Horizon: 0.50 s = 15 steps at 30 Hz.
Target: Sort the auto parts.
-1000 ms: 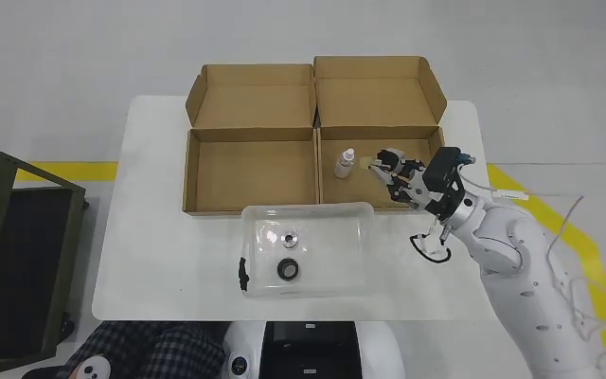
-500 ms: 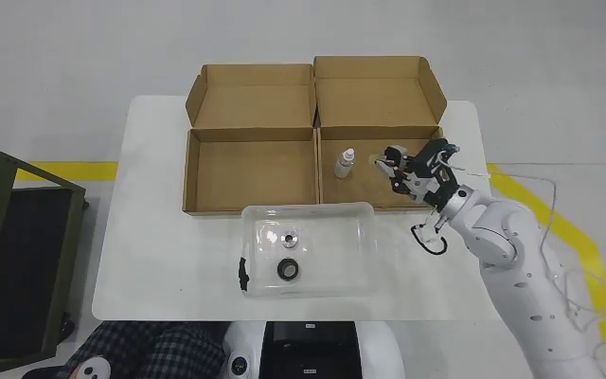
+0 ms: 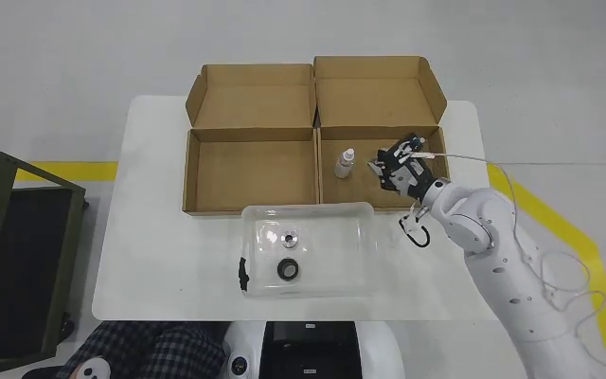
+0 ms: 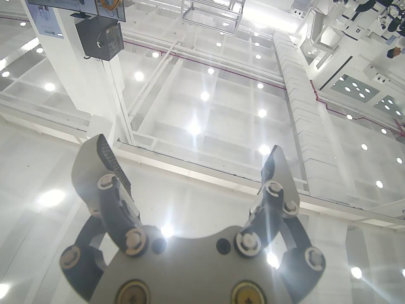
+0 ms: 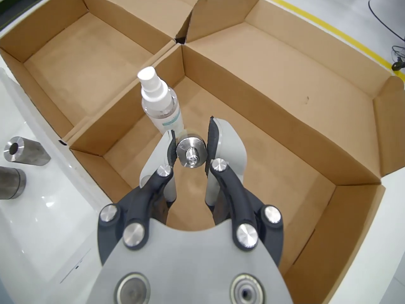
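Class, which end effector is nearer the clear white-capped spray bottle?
Right. The right end effector holds a round metal part beside the bottle; the left end effector points at the ceiling.

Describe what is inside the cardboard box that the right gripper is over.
In the cardboard box a spray bottle stands by one side wall. The right gripper, shut on a round metal part, hangs over its floor; the patch beneath is bare.
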Tool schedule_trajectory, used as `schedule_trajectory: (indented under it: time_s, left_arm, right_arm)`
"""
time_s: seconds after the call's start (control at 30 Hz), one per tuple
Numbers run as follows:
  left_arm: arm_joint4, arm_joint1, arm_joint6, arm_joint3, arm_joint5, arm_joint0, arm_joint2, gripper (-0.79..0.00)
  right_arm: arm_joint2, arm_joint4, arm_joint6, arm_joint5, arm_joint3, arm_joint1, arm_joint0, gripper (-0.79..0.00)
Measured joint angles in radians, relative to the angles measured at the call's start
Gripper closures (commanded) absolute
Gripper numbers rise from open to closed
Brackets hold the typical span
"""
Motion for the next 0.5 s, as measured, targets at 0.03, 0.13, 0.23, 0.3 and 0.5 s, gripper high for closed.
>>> schedule_trajectory:
  time_s: [0.03, 0.13, 0.23, 0.3, 0.5]
  left_arm:
    - [0.0, 0.0, 0.0, 0.0, 0.0, 0.0, 0.0, -0.785]
    - [0.0, 0.0, 0.0, 0.0, 0.0, 0.0, 0.0, -0.785]
    - [0.0, 0.0, 0.0, 0.0, 0.0, 0.0, 0.0, -0.785]
    - [0.0, 0.0, 0.0, 0.0, 0.0, 0.0, 0.0, -0.785]
    - [0.0, 0.0, 0.0, 0.0, 0.0, 0.0, 0.0, -0.785]
  right_arm:
    - [-0.007, -0.003, 0.013, 0.006, 0.005, -0.001, 0.007, 0.0]
    - [-0.029, -0.012, 0.054, 0.024, 0.021, -0.006, 0.028, 0.0]
    - [-0.053, -0.025, 0.091, 0.038, 0.036, -0.012, 0.05, 0.0]
    - [-0.07, -0.032, 0.112, 0.05, 0.049, -0.016, 0.065, 0.0]
    - [-0.11, -0.046, 0.149, 0.076, 0.088, -0.029, 0.107, 0.0]
